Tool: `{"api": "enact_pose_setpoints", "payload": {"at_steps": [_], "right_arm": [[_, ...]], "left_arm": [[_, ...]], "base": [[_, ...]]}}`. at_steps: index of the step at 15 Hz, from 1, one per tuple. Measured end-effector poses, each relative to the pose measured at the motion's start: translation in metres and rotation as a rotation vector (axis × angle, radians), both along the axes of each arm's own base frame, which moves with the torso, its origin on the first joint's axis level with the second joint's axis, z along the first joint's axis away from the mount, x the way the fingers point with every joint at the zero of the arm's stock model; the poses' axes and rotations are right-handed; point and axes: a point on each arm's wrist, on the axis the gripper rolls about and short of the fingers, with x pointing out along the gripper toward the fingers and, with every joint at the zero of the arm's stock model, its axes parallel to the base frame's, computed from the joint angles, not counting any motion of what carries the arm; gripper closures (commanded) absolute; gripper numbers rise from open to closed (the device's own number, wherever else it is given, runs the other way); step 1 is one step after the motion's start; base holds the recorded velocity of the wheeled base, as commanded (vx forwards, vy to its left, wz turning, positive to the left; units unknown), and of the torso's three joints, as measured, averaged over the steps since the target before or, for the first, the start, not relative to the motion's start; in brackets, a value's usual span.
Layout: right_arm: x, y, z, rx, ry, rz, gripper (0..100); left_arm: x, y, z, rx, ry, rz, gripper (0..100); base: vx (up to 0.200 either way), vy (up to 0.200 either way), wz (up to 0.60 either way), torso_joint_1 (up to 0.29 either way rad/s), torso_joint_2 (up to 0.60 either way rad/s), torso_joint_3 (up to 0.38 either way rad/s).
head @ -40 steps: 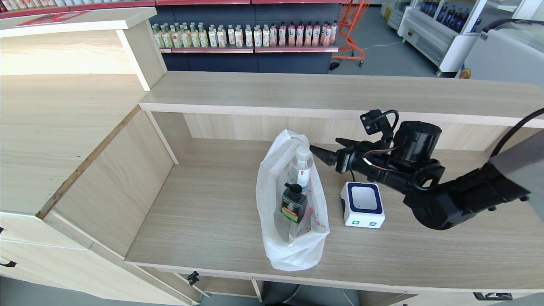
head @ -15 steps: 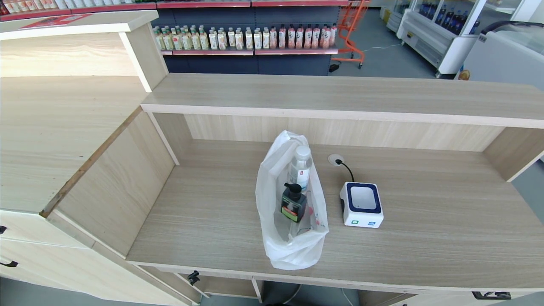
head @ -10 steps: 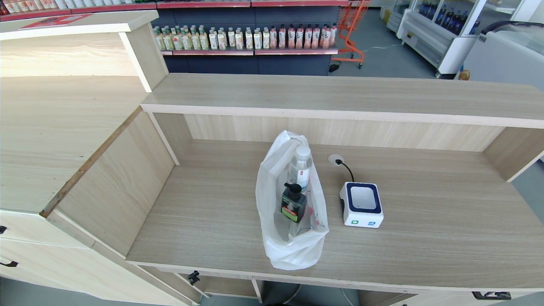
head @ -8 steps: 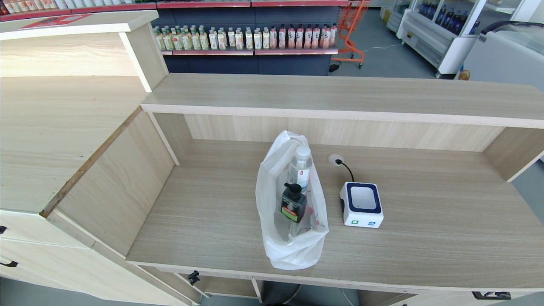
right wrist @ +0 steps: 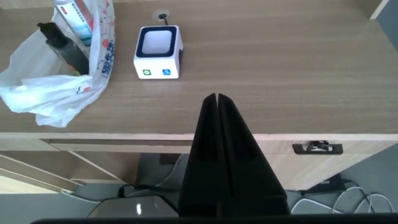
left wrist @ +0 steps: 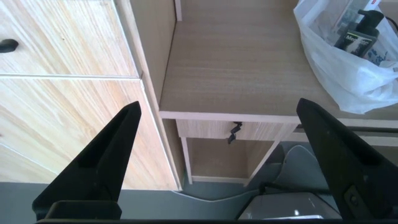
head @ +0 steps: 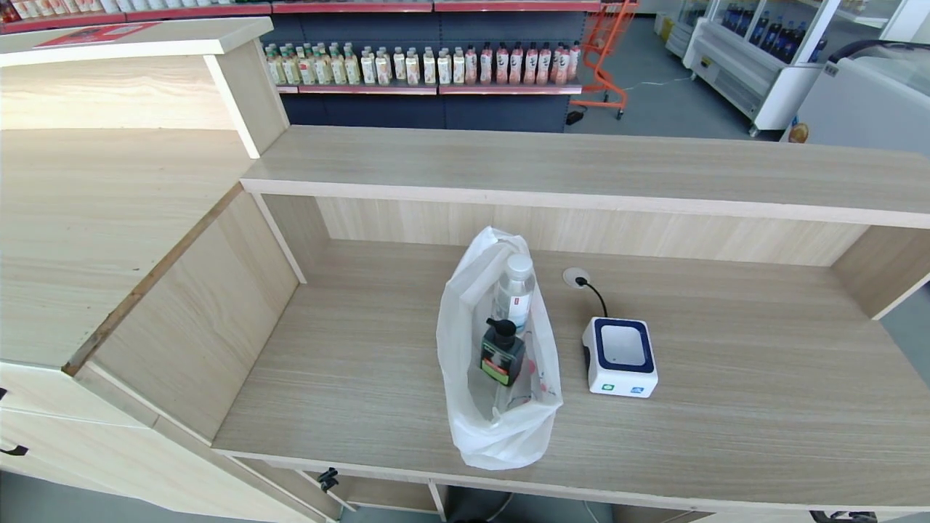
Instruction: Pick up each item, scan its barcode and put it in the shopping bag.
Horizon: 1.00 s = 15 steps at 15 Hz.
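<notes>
The shopping bag (head: 456, 341) is sitting on the counter (head: 763, 407), with the scanner (head: 619, 356) resting just to its right. A pump bottle (head: 501, 354) is standing inside the bag, a taller bottle (head: 514, 294) standing right behind it.

Four things, counted.
One white plastic shopping bag (head: 454, 349) holds one clear white-capped bottle (head: 516, 290) and one dark pump bottle (head: 501, 354); one white blue-framed barcode scanner (head: 620, 356) beside it.

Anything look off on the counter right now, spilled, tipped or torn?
Nothing stands out. The shopping bag sits open on the counter with the clear bottle and the dark pump bottle inside, nothing spilled. The scanner lies flat beside the bag, apart from it.
</notes>
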Motion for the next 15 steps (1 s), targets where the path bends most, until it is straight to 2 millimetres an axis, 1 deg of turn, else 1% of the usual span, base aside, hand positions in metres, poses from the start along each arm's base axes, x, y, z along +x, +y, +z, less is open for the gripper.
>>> {"api": "enact_pose_setpoints", "payload": {"at_steps": [6,15], "right_arm": [[0.0,0.0,-0.0002,-0.001,0.001,0.0,100],[0.0001,0.0,-0.0001,-0.001,0.001,-0.002,100]], "left_arm": [[0.0,0.0,0.0002,0.001,-0.001,0.0,0],[0.0,0.0,0.0,0.0,0.0,-0.001,0]], "base": [[0.0,-0.2,0.0,0.005,0.0,0.004],[0.0,0.0,0.0,0.0,0.0,0.0]]}}
